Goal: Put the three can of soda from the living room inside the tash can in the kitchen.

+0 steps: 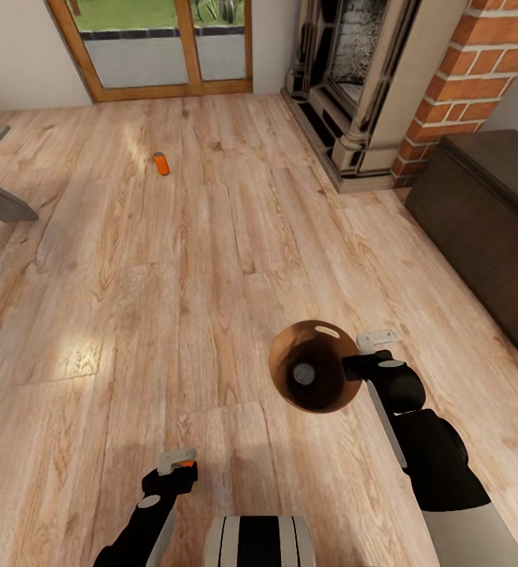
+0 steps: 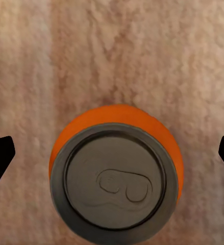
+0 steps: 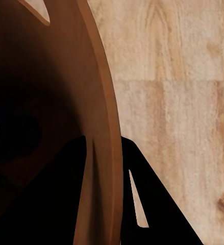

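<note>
While the trash can [image 1: 316, 376] is carried above the living-room floor [image 1: 212, 260] by its rim, clamped in the right gripper [image 1: 353, 365], one soda can [image 1: 304, 373] is already seen inside it. A second can [image 2: 117, 173] sits between the left gripper's [image 1: 177, 466] parted fingers, apparently ungripped. A third [image 1: 160, 163] stands well beyond the bin, near the glass doors [image 1: 160, 43].

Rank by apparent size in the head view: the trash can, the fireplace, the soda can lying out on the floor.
1. fireplace
2. trash can, held up near the camera, so it looks enlarged
3. soda can
</note>
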### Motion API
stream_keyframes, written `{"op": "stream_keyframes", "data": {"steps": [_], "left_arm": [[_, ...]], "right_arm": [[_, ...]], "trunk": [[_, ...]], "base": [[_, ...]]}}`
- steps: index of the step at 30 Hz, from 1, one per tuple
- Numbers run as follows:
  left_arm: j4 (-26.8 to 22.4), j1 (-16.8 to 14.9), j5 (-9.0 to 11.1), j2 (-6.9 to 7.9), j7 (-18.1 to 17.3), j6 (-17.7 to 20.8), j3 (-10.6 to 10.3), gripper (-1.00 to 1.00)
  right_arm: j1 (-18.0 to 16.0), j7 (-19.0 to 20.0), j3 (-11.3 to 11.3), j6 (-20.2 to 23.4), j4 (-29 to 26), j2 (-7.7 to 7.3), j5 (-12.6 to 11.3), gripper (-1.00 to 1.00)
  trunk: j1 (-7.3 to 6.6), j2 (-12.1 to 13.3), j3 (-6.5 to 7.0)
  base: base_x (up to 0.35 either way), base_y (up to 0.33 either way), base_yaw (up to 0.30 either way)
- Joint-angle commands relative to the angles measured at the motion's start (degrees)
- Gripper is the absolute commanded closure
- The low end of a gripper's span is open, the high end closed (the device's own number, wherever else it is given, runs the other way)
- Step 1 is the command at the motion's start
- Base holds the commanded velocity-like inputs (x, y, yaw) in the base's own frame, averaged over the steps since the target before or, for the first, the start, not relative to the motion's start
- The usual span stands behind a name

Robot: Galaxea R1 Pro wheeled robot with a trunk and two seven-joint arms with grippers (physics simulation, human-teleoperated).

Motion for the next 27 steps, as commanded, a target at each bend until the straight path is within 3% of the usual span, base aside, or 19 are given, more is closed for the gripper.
{"op": "stream_keyframes", "data": {"steps": [1, 27], "left_arm": [[0.00, 0.00, 0.00, 0.00, 0.00, 0.00, 0.00, -1.00], [0.01, 0.00, 0.00, 0.00, -0.01, 0.00, -0.01, -1.00]], "right_arm": [[-0.01, 0.18, 0.00, -0.03, -0.02, 0.01, -0.43, 1.00], [-0.01, 0.18, 0.02, -0.05, -0.02, 0.01, -0.43, 1.00]], "trunk": [[-0.01, 0.00, 0.00], [0.65, -1.21, -0.53]], "base": [[0.000, 0.000, 0.000], [0.000, 0.000, 0.000]]}}
